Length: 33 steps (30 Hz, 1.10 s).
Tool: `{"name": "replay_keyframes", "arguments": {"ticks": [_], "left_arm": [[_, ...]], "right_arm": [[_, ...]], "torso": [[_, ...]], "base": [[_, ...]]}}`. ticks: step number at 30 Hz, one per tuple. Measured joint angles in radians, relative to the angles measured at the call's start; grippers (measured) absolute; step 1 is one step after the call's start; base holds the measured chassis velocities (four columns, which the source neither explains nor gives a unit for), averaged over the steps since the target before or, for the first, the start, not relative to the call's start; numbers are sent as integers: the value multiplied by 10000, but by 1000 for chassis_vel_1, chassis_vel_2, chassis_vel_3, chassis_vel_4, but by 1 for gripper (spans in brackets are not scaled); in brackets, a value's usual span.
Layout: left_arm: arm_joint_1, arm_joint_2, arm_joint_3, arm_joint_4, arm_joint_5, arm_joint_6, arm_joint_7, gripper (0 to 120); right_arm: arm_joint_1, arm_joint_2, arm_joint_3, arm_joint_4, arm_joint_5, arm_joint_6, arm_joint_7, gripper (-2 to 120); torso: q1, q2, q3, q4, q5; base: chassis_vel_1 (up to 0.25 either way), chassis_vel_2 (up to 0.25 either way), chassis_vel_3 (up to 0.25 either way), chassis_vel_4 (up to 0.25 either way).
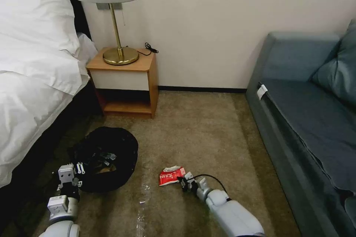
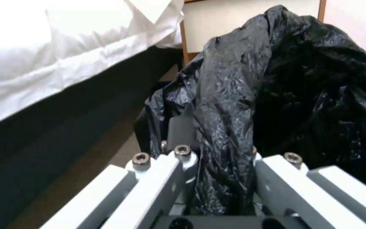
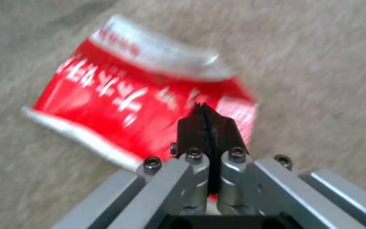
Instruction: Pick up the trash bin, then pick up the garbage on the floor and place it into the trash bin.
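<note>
- Head view: left gripper pinches the black liner of the trash bin, beside the bed.
- Right gripper, low over the carpet, has its fingers shut just over the red-and-white packet.

From my head camera: a white-sheeted bed with a pillow at nine to eleven o'clock. At twelve, a wooden nightstand against the cream wall bears a brass lamp and a black cable. A blue-grey sofa with its cushion runs along three o'clock. Tan carpet lies between.
</note>
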<state>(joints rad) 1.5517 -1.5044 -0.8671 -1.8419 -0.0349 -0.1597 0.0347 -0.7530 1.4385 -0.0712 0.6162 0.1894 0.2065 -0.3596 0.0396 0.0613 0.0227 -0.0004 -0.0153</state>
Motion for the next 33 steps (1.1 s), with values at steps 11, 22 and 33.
{"name": "replay_keyframes", "arguments": {"ticks": [11,22,33], "left_arm": [[192,-149,-77,201,73,-255,31,4],[238,-222,-100,63,131,-268,43,4],[261,-303,15,-47,258,-324,41,4]], "right_arm": [[639,-326,-634,207,-341,24,-444,17],[838,-906,-781,588,-2161,600,-1284,61],[1354,-874,-1138,403,-2856,943,-1866,96]], "torso": [[-1,1,-1,2,2],[-2,2,-2,0,2],[-2,2,-2,2,1]], "base": [[0,0,0,0],[0,0,0,0],[0,0,0,0]]}}
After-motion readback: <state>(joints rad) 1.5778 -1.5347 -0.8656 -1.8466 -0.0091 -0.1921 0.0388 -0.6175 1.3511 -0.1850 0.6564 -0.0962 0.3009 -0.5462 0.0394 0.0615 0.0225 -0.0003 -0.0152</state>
